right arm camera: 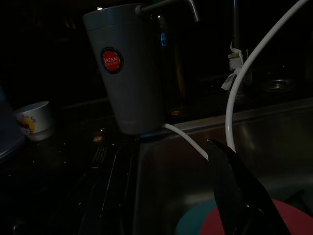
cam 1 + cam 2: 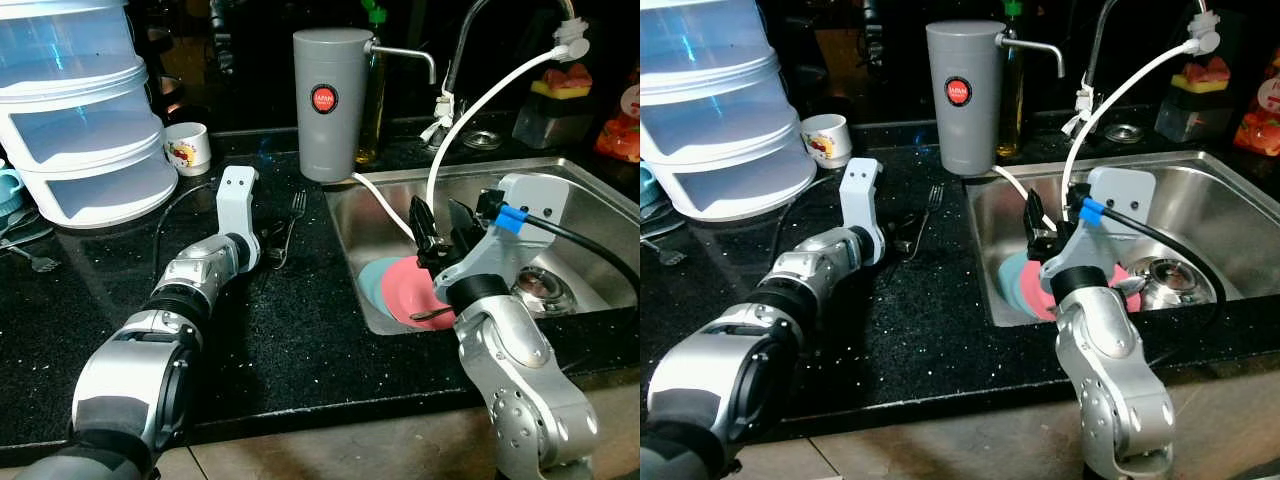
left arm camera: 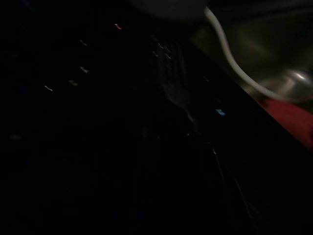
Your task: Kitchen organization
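A metal fork (image 2: 291, 222) lies on the black counter (image 2: 300, 340), just left of the sink. My left gripper (image 2: 268, 243) rests low on the counter right beside the fork's handle end. In the dark left wrist view the fork (image 3: 177, 95) is a faint blur. In the steel sink (image 2: 560, 165) a pink plate (image 2: 408, 290) lies on a teal plate (image 2: 371, 280), with a spoon (image 2: 432, 315) on the pink one. My right gripper (image 2: 440, 222) hovers open above these plates, holding nothing; one black finger (image 1: 239, 200) shows over the pink plate (image 1: 293, 220).
A grey water canister (image 2: 332, 100) stands behind the sink's left corner, with a white hose (image 2: 480, 110) arcing over the basin. A small cup (image 2: 188, 148) and stacked white tubs (image 2: 80, 110) sit at the back left. The drain strainer (image 2: 540, 285) lies right of the plates.
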`<state>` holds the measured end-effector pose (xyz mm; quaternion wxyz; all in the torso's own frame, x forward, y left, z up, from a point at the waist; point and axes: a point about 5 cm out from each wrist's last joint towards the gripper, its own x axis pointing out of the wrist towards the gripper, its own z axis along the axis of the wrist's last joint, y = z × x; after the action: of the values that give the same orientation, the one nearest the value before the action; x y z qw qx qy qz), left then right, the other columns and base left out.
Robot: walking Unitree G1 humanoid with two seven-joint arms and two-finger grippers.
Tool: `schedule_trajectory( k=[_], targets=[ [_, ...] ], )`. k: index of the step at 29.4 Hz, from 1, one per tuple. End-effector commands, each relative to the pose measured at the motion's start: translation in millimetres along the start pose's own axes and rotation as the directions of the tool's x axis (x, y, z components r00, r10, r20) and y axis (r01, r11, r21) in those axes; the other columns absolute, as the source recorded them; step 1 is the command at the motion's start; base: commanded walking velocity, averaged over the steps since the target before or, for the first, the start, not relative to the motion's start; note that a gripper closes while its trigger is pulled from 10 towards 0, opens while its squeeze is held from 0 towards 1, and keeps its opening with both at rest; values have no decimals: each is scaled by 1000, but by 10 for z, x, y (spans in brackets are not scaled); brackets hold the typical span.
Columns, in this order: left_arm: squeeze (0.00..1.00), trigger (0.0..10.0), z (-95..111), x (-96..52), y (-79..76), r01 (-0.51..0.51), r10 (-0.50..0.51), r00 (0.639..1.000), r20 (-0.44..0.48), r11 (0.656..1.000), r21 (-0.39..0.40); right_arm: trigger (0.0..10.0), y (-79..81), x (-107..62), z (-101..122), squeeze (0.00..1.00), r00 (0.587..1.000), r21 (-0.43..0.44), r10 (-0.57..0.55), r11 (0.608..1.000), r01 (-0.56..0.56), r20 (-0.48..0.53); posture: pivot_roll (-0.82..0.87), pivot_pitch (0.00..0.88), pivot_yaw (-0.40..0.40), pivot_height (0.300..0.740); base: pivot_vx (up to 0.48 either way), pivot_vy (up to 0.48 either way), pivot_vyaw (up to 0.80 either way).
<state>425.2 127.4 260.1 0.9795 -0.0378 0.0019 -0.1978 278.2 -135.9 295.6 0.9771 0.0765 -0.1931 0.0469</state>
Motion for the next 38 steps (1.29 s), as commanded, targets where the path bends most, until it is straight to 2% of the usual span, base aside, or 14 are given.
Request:
schedule_trajectory(
  k=[1,2,4,6,8,9,12,17,21,24,26,28,32,38],
  targets=[
    [0,10000,17,-28,65,-23,23,1000,17,1000,19,10000,-9,-20,30,0,1000,-1,-5,1000,5,21,-127,148,33,740,0,0,0],
    [0,10000,17,-28,65,-23,23,1000,17,1000,19,10000,-9,-20,30,0,1000,-1,-5,1000,5,21,-127,148,33,740,0,0,0],
    [0,10000,423,-109,147,-29,27,964,266,1000,6,10000,-15,-17,35,0,1000,-2,-5,1000,5,26,-124,137,28,740,0,0,0],
    [0,10000,751,-254,187,-4,8,889,458,1000,-9,10000,-24,-18,45,0,999,-9,-4,1000,4,39,-116,122,26,740,0,0,0],
    [0,10000,875,-346,164,8,-11,850,526,1000,7,10000,-31,-27,60,0,998,-41,-5,999,7,57,-104,115,22,740,0,0,0],
    [0,10000,875,-346,164,8,-11,850,526,1000,7,10000,-31,-27,60,0,998,-41,-5,999,7,57,-104,115,22,740,0,0,0],
    [0,10000,1005,-603,-97,54,-80,788,611,997,61,10000,-35,-87,26,0,997,-90,-23,996,29,72,-76,94,20,740,0,0,0],
    [0,10000,906,-704,-305,31,-65,787,613,997,65,10000,-49,-121,-11,0,996,-59,-60,996,64,63,-69,90,18,740,0,0,0],
    [0,10000,537,-847,-554,45,-32,836,548,999,-9,10000,-147,-89,1,0,990,19,-116,993,115,74,-52,82,12,740,0,0,0],
    [0,10000,499,-895,-551,29,-23,838,545,1000,-1,10000,-173,-64,24,0,989,27,-117,993,115,86,-51,79,9,740,0,0,0],
    [0,10000,476,-952,-514,-50,-25,841,540,991,124,10000,-205,-34,61,0,988,29,-116,993,113,104,-49,74,3,740,0,0,0],
    [0,10000,449,-988,-449,-116,11,848,530,980,164,10000,-226,-19,84,0,987,27,-113,993,111,115,-48,74,2,740,0,0,0],
    [0,10000,351,-1050,-327,-200,114,867,486,971,129,10000,-210,-28,75,0,991,17,-81,997,80,108,-47,72,-4,740,0,0,0],
    [0,10000,203,-1092,-233,-236,167,893,418,965,119,10000,-153,-31,36,0,996,12,-28,1000,27,90,-38,68,-11,740,0,0,0]
  ],
)
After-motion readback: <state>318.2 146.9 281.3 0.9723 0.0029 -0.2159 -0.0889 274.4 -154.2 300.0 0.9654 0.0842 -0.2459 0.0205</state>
